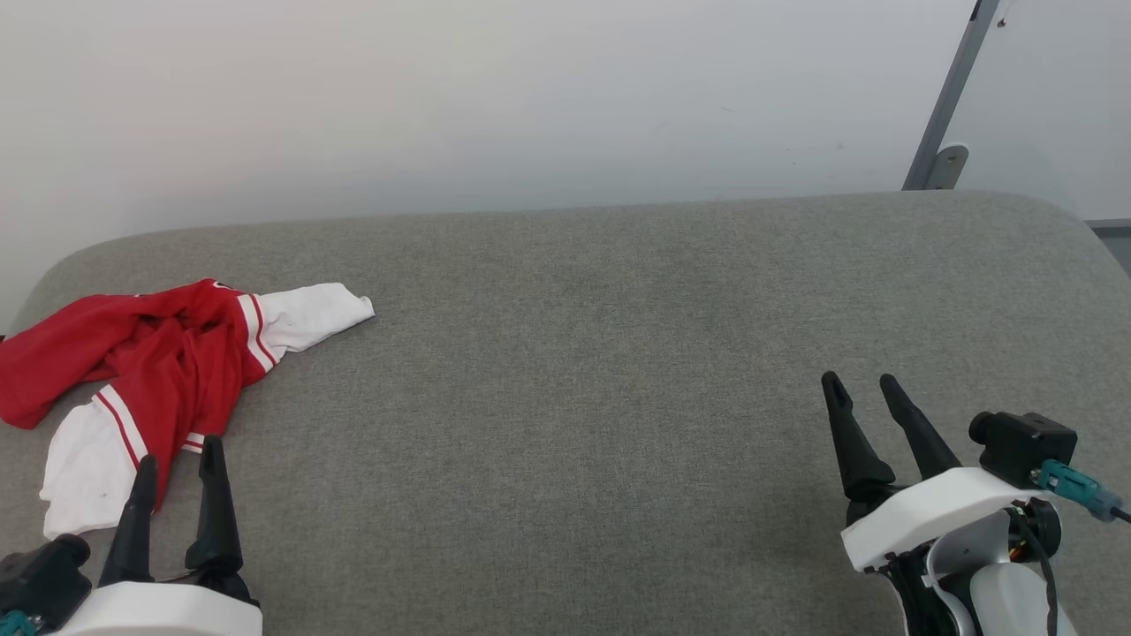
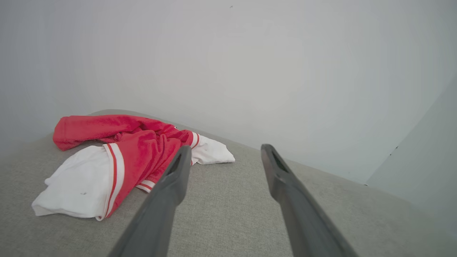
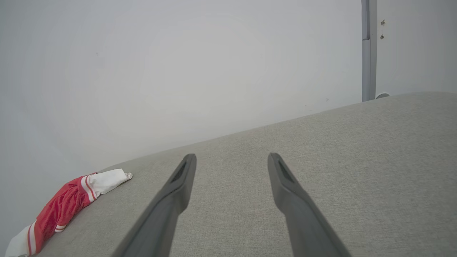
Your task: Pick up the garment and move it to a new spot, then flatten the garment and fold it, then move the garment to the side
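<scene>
Garment (image 1: 177, 362) lies crumpled at the left end of the grey cushion (image 1: 565, 397), a bunch of red cloth with both white sleeve ends showing. By my reading nothing is done yet: the pick-up, the move to a new spot, the flattening, the folding and the shift aside all remain. Left gripper (image 1: 178, 450) hovers over the cushion's near left corner, just beside the heap, jaws released and empty. Right gripper (image 1: 857, 377) hangs over the cushion's near right part, well apart from the cloth, jaws likewise parted around nothing. Beyond the cushion's far right corner stands a grey metal post (image 1: 950, 97). Count: one shirt, two sleeve ends, two grippers of two fingers each, one post.
</scene>
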Motion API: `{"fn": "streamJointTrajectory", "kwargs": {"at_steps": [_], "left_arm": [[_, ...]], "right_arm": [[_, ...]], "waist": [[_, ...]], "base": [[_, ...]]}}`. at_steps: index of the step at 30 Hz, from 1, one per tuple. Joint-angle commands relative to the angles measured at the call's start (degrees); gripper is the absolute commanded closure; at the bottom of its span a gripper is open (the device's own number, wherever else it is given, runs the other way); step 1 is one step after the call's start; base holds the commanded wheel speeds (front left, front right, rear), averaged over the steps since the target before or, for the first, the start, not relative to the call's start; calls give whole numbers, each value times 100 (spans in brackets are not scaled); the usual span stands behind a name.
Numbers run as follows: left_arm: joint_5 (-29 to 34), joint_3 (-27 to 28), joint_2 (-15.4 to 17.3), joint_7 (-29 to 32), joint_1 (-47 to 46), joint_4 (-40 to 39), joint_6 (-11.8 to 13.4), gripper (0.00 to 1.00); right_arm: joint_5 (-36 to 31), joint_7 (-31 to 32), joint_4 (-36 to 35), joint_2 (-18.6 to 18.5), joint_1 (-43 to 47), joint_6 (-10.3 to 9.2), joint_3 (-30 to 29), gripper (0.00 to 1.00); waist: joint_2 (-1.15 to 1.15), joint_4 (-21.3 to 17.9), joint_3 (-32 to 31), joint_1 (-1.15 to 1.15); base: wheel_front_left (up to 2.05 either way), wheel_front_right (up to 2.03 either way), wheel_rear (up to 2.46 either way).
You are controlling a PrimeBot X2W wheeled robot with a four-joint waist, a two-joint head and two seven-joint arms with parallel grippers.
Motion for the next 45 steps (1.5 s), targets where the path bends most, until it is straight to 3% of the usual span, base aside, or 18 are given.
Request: {"fn": "streamJointTrajectory", "kwargs": {"at_steps": [1,23,38,45], "left_arm": [[152,23,59,-50,29,-64,-39,0],[1063,-241,221,-309,-2,173,-291,0],[1505,-391,334,-464,-2,294,-290,0],[1429,-383,330,-456,-3,326,-282,0]], "right_arm": [[-150,-56,-53,-5,-84,10,-10,0],[-1205,-223,-90,46,-29,11,-57,0],[-1791,-323,-86,77,30,7,-79,0],[-1831,-364,-49,99,89,7,-145,0]], "waist": [[0,-1,-1,0],[0,-40,-31,0],[0,-55,-63,0],[0,-54,-66,0]], "base": [[0,0,0],[0,0,0],[0,0,0],[0,0,0]]}}
